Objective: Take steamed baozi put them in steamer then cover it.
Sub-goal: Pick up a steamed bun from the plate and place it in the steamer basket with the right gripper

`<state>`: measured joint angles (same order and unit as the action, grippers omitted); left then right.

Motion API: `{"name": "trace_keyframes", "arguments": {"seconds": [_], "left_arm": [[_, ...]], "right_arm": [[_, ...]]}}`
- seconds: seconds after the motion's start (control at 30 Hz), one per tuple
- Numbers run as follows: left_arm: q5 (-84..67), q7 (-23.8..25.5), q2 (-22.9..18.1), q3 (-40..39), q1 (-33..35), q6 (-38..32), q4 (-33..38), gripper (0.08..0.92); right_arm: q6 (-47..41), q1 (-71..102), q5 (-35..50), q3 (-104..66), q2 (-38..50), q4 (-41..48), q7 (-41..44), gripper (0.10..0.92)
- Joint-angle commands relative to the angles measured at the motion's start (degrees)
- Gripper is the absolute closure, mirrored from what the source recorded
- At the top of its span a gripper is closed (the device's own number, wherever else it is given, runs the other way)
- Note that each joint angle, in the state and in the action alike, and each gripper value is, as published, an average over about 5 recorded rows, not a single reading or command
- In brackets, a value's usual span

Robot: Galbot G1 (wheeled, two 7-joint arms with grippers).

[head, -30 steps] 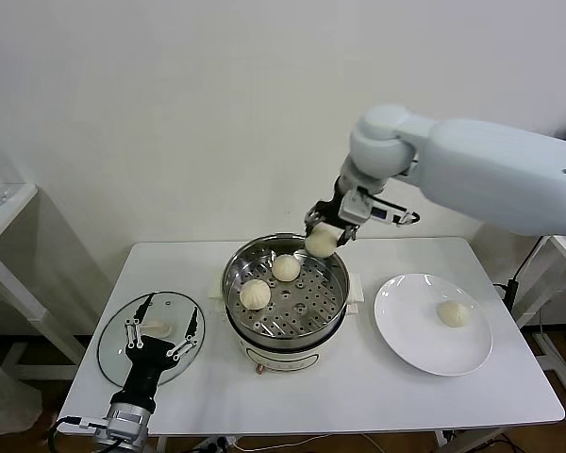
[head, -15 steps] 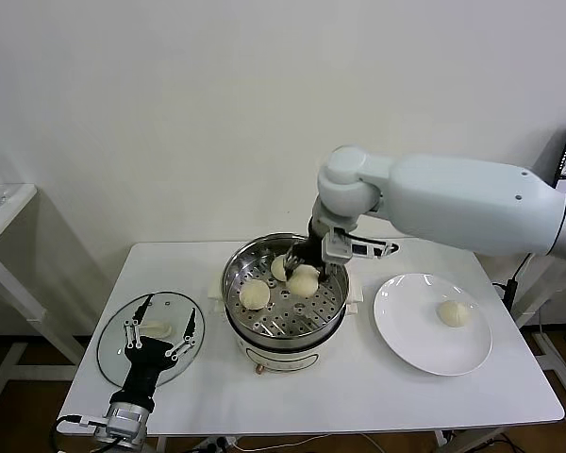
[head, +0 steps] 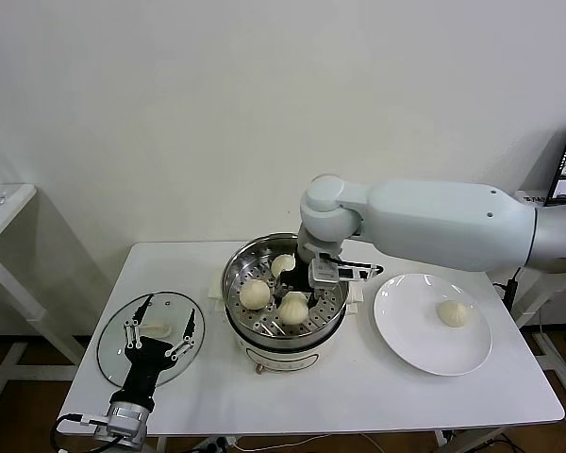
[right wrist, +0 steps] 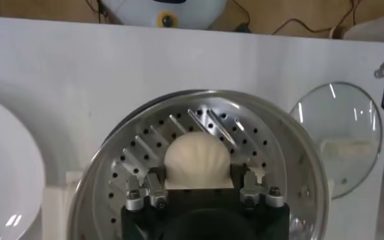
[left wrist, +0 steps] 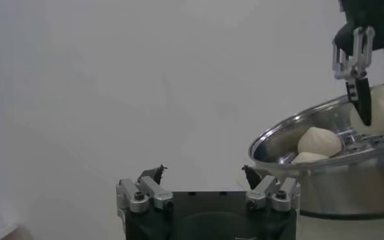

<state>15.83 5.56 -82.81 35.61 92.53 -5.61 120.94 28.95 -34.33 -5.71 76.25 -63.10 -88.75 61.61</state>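
The steel steamer (head: pixel 238 267) stands mid-table on its white base. My right gripper (head: pixel 296 300) reaches down into it, shut on a baozi (head: pixel 293 309) held low at the perforated tray's front. In the right wrist view that baozi (right wrist: pixel 197 156) sits between my fingers (right wrist: pixel 238 177) over the tray (right wrist: pixel 270 140). Two more baozi (head: pixel 255 293) (head: pixel 283 264) lie in the steamer. A fourth baozi (head: pixel 453 313) rests on the white plate (head: pixel 406 330). My left gripper (head: pixel 160 332) is open and empty above the glass lid (head: pixel 113 342) at the left.
The left wrist view shows my own open fingers (left wrist: pixel 152 175), the steamer wall (left wrist: pixel 335 189) to one side and the right gripper (left wrist: pixel 358 72) dipping into it. A small side table (head: pixel 0 203) stands far left.
My right arm has carried the baozi from above the steamer's far rim down into the pot, toward the front of the tray. The left arm has not moved.
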Motion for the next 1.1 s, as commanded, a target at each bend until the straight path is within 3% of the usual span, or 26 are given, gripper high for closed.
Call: {"name": "trace_keyframes", "arguments": {"seconds": [0.03, 0.87, 1.1], "left_arm": [[0.03, 0.02, 0.04, 0.21, -0.03, -0.16, -0.3, 0.177], [0.17, 0.01, -0.22, -0.13, -0.22, -0.28, -0.69, 0.177], [0.19, 0.0, -0.3, -0.03, -0.12, -0.28, -0.57, 0.177]], "right_arm": [[-0.79, 2.49, 0.0, 0.17, -3.42, 1.87, -0.02, 0.355], [-2.85, 3.3, -0.69, 0.83, -4.18, 1.89, 1.43, 0.352], [-3.09, 2.55, 0.6, -0.11, -3.08, 1.56, 1.45, 0.223]]}}
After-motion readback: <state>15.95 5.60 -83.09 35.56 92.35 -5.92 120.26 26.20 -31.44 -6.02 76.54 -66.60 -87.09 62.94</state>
